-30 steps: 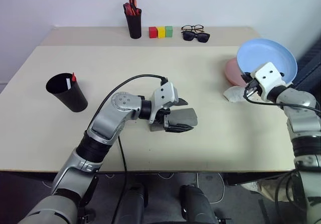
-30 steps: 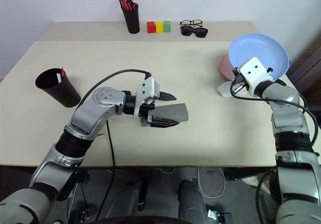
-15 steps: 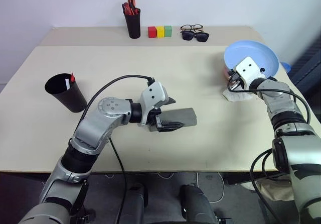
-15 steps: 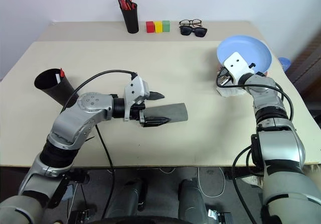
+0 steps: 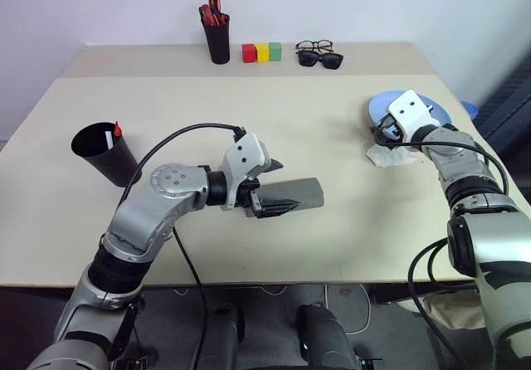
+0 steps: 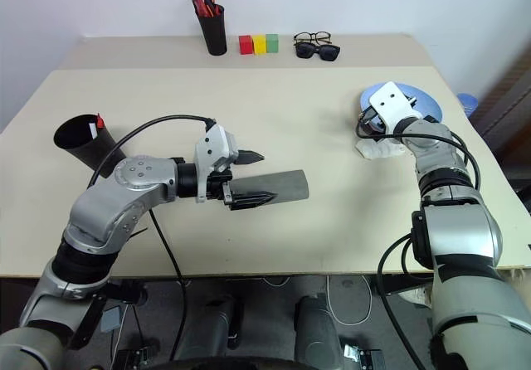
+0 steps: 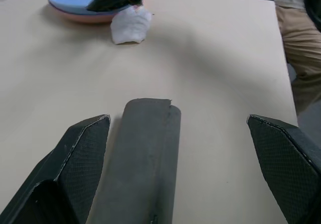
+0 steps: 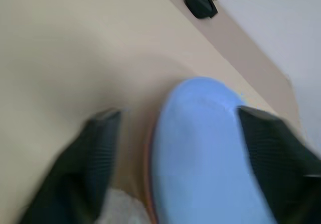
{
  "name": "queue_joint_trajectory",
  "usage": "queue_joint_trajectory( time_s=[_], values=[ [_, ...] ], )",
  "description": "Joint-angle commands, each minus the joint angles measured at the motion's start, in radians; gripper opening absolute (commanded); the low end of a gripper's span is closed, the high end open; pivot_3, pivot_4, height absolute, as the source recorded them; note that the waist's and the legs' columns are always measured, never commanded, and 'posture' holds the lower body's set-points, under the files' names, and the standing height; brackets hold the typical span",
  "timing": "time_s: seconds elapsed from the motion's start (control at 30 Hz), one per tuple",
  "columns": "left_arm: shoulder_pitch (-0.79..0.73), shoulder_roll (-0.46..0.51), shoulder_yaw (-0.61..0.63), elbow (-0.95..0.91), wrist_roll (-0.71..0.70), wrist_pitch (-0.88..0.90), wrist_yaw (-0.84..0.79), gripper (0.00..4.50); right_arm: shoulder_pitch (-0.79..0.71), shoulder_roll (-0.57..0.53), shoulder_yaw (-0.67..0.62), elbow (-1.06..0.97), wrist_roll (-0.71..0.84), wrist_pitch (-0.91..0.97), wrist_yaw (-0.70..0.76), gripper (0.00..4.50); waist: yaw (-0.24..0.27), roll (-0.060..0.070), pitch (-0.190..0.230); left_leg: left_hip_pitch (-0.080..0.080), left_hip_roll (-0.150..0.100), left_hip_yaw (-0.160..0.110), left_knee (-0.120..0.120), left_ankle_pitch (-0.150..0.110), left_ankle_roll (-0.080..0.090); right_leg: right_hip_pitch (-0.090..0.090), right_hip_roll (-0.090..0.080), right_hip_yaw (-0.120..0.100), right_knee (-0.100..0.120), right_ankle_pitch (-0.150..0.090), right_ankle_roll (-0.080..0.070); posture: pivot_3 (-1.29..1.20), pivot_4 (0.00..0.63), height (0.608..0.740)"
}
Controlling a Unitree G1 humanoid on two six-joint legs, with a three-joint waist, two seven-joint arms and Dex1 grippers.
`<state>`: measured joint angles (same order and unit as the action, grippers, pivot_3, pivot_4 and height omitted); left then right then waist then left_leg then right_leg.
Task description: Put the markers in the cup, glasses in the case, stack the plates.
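Observation:
The grey case [image 5: 292, 193] lies shut on the table between the wide-apart fingers of my left gripper [image 5: 276, 187], close to one finger [image 7: 83, 148]. The glasses are at the back of the table. At the left stands the black cup [image 5: 103, 151] with the red marker [image 5: 119, 128] and the white marker [image 5: 112, 140] in it. At the right, the blue plate [image 6: 423, 100] rests flat on the pink plate [image 7: 95, 17]. My right gripper [image 8: 178, 114] is open over the blue plate's near rim, a finger on either side.
A crumpled white tissue [image 5: 390, 156] lies just in front of the plates. Along the back stand a black pen holder [image 5: 218, 38], three coloured blocks [image 5: 261, 52], a dark-framed pair [image 5: 318, 46] and sunglasses [image 5: 323, 59]. A person's leg [image 7: 301, 38] is beyond the table's front edge, toward the right.
The blue plate, held tilted up by my right gripper, came down flat onto the pink plate and the gripper opened. My left gripper drew back slightly along the case.

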<state>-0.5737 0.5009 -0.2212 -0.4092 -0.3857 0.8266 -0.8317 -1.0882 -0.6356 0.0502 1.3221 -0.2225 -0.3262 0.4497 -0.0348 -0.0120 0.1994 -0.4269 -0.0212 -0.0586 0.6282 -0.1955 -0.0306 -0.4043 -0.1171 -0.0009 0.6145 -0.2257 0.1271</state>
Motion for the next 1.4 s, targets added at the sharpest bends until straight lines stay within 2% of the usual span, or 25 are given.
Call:
queue_joint_trajectory(
  time_s=[0.03, 0.23, 0.4, 0.63, 0.93, 1.03, 1.27, 1.4],
  values=[
    [-0.012, 0.006, 0.013, -0.023, -0.017, -0.01, 0.002, 4.5, -0.046, -0.013, -0.043, -0.023, 0.04, -0.014, 0.025, 4.49, -0.005, 0.0, 0.0, 0.0, 0.0, 0.0, 0.0, 0.0, 0.0, 0.0, 0.0, 0.0, 0.0, 0.0, 0.0, 0.0, 0.15, 0.74],
    [-0.024, -0.01, -0.004, 0.01, -0.02, -0.031, -0.005, 4.5, 0.019, -0.031, -0.116, -0.085, 0.15, -0.003, 0.245, 4.49, -0.01, 0.0, 0.0, 0.001, 0.0, 0.0, 0.0, 0.0, 0.0, 0.0, 0.0, 0.0, 0.0, 0.001, 0.002, 0.0, 0.15, 0.74],
    [-0.02, -0.025, -0.013, 0.016, -0.027, -0.033, -0.006, 4.5, 0.144, -0.035, -0.144, -0.166, 0.208, 0.039, 0.357, 4.49, -0.006, 0.0, 0.0, 0.001, 0.0, 0.0, 0.0, 0.0, 0.0, 0.001, 0.0, 0.0, 0.0, 0.001, 0.003, 0.0, 0.15, 0.74],
    [-0.017, -0.023, -0.01, 0.02, -0.028, -0.034, -0.006, 4.5, 0.27, -0.015, -0.146, -0.177, 0.217, 0.08, 0.319, 4.49, -0.012, 0.0, 0.0, 0.001, 0.0, 0.0, 0.001, 0.0, 0.0, 0.001, 0.0, 0.001, 0.0, 0.001, 0.002, 0.0, 0.15, 0.74],
    [0.003, 0.007, 0.011, -0.017, -0.031, -0.015, 0.025, 4.5, 0.268, 0.02, -0.137, -0.124, 0.201, 0.086, 0.235, 4.49, -0.011, 0.0, 0.0, 0.008, 0.0, 0.0, 0.001, 0.0, 0.0, 0.008, 0.0, 0.001, 0.0, 0.0, 0.0, 0.0, 0.15, 0.74],
    [0.009, 0.016, 0.019, -0.026, -0.033, -0.008, 0.036, 4.5, 0.26, 0.032, -0.142, -0.109, 0.205, 0.099, 0.215, 3.69, -0.011, -0.001, 0.0, 0.01, 0.0, 0.0, 0.0, 0.0, 0.0, 0.01, 0.0, 0.001, 0.0, 0.0, 0.0, 0.0, 0.15, 0.74],
    [0.006, 0.019, 0.023, -0.023, -0.037, -0.007, 0.045, 4.5, 0.25, 0.036, -0.147, -0.117, 0.212, 0.106, 0.224, 0.13, -0.006, -0.001, 0.0, 0.013, 0.0, 0.0, 0.0, 0.0, 0.0, 0.013, 0.0, 0.001, -0.001, 0.0, 0.0, 0.0, 0.15, 0.74],
    [0.013, 0.019, 0.023, -0.028, -0.044, -0.008, 0.053, 4.5, 0.243, 0.025, -0.156, -0.153, 0.228, 0.089, 0.239, 0.05, -0.007, -0.001, 0.0, 0.013, 0.0, 0.0, 0.0, 0.0, 0.0, 0.013, 0.0, 0.001, -0.001, 0.0, 0.0, 0.0, 0.15, 0.74]
  ],
)
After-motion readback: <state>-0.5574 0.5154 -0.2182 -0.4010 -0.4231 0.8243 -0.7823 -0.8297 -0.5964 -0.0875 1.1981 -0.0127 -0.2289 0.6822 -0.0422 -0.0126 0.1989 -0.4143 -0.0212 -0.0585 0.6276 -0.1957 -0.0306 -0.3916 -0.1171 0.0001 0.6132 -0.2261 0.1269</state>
